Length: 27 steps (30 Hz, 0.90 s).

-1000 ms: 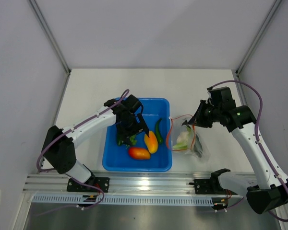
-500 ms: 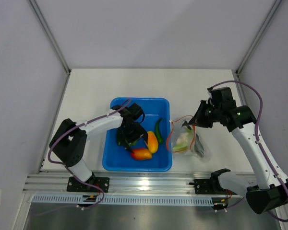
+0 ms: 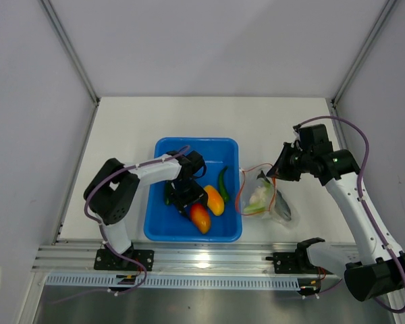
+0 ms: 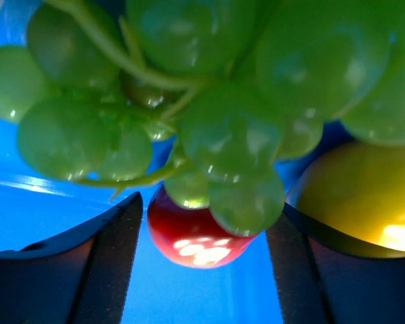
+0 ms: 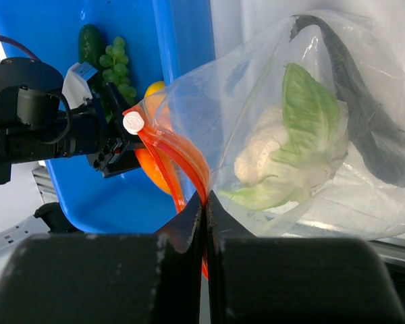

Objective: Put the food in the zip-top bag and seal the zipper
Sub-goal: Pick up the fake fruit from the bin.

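My left gripper is open, low inside the blue tray. In the left wrist view a green grape bunch hangs close above the jaws. The red-orange fruit lies between the fingers, and the orange-yellow fruit is to the right. In the top view the red-orange fruit, the orange-yellow fruit and a dark green pepper lie in the tray. My right gripper is shut on the orange-red zipper and holds the zip-top bag open. The bag holds the cauliflower and the grey fish.
The tray stands at the table's near middle, and the bag hangs just right of it. A dark green cucumber lies beside the grapes in the tray. White walls with metal posts close in the table.
My left gripper has moved toward the tray's near side and lower. The red-orange fruit has turned and shifted toward the front wall. The right arm and the bag have not moved.
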### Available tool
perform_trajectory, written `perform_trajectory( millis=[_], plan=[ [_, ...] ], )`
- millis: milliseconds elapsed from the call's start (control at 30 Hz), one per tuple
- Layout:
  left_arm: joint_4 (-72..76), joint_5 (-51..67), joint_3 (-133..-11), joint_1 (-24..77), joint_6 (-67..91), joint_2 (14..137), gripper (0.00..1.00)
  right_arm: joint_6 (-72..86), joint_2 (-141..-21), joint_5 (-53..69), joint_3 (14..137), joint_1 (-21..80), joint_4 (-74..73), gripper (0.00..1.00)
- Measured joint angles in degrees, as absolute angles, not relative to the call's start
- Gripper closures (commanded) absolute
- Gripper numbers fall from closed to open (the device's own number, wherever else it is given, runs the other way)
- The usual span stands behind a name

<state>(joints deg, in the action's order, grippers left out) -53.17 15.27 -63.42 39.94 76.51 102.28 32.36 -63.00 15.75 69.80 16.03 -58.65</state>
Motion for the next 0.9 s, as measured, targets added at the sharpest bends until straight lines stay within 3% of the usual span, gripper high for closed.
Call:
perform_trajectory(
  millis=[200,533,900],
  plan=[
    [-53.17,15.31,-64.99,40.01,76.03,103.57,0.49,31.59,-63.0,16.01,69.52,14.72,-58.65,1.0],
    [-53.34,15.22,-65.41,40.25,75.46,103.5,0.98,31.24,-62.98,16.47,69.45,14.11,-58.63,1.0],
    [-56.8,13.02,-72.36,40.38,71.05,97.78,1.0,31.24,-62.54,16.95,69.43,14.11,-58.57,1.0]
  ],
)
